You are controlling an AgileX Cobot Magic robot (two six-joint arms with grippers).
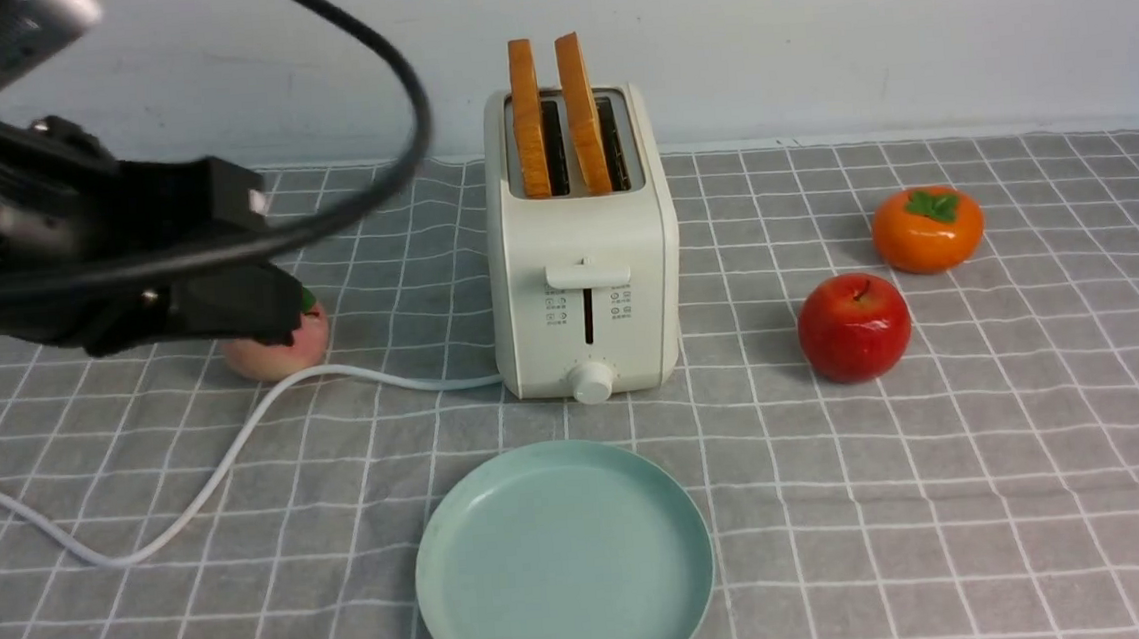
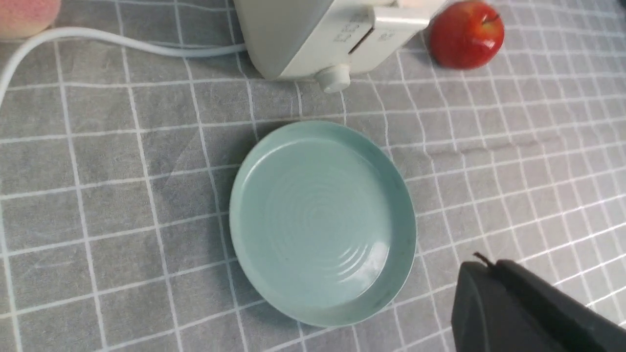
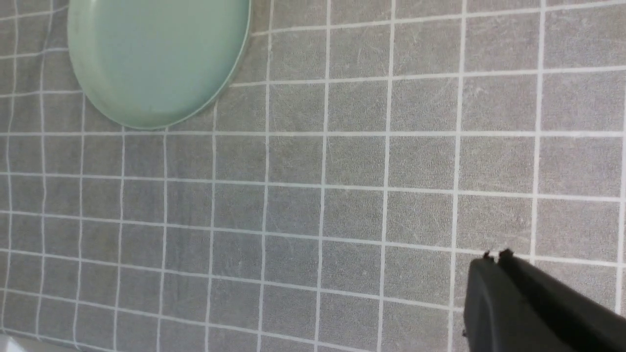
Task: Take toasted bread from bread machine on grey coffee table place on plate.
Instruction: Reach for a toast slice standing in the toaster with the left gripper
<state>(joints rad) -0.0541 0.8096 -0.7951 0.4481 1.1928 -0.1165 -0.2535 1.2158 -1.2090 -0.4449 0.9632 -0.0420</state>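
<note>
2 toasted bread [image 1: 528, 122] slices standing in bread machine [image 1: 580, 259]; plate [image 1: 563, 560] lying on counter [image 1: 943, 494]; left tool [image 2: 483, 261], right tool [image 3: 495, 257] hovering clenched, grasping nothing.

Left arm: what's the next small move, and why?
Probably open the left gripper: it is shut and holds nothing, while both slices of toasted bread stand upright in the bread machine and the plate is bare. Shut jaws cannot take a slice, so open before reaching over.

Red apple [image 1: 853, 327] is seen just beside orange persimmon [image 1: 927, 228]; well apart, a pinkish fruit [image 1: 281, 352], possibly a peach, is half hidden.
</note>
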